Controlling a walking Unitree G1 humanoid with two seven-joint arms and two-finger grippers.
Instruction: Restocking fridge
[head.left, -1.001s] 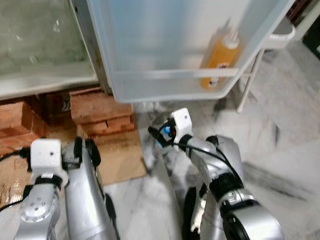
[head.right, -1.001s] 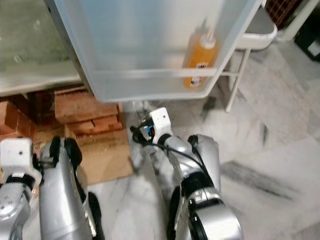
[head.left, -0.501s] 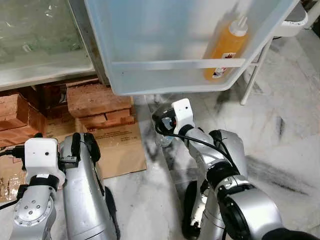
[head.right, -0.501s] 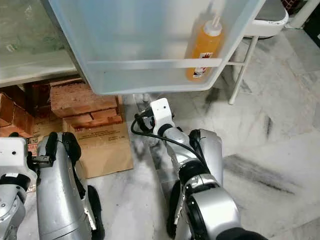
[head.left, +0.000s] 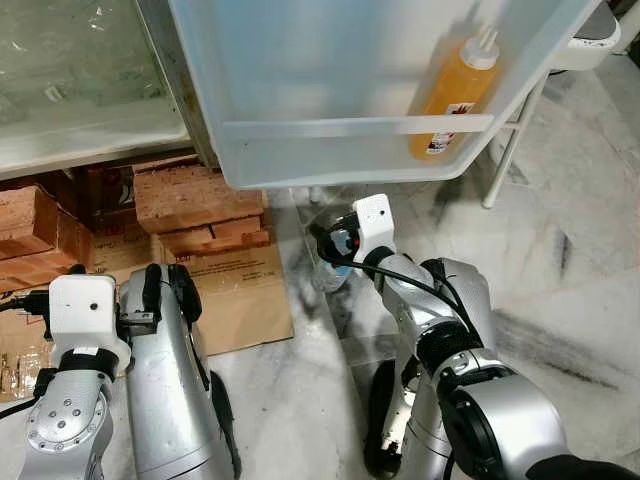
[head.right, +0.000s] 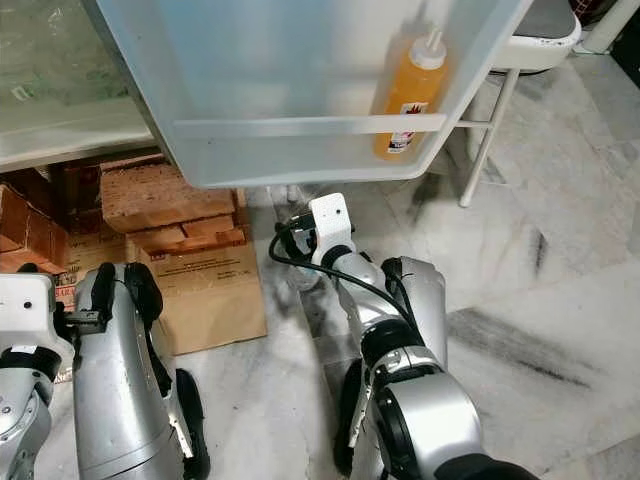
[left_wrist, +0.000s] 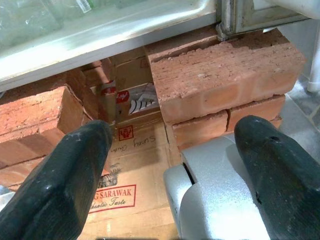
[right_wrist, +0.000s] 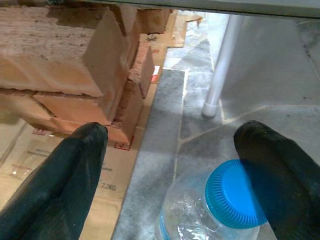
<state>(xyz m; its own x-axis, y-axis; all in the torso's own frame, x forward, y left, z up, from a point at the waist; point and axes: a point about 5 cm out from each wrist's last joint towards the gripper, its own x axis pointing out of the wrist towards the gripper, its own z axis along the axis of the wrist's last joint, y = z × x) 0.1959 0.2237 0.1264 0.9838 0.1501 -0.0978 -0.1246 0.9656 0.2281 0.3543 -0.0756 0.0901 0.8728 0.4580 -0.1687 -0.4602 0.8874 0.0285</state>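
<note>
Nearest to you, your left arm hangs low over a flattened cardboard box on the marble floor. Your left gripper shows in the left wrist view with its two black fingers spread wide and nothing held between them; part of the robot's silver body sits in the gap.

A little farther out, your right gripper reaches down toward a clear plastic water bottle with a blue cap that stands on the floor. Its fingers are wide open on either side of the bottle's top; one fingertip lies just beside the cap, and you cannot tell whether it touches. The bottle is not gripped.

Beyond the bottle, stacked red bricks sit on the cardboard under the fridge body, and a white chair leg meets the floor near the bricks.

Farthest, the open fridge door stands above the right gripper. An orange sauce bottle rests upright at the right end of the door shelf, behind its rail.
</note>
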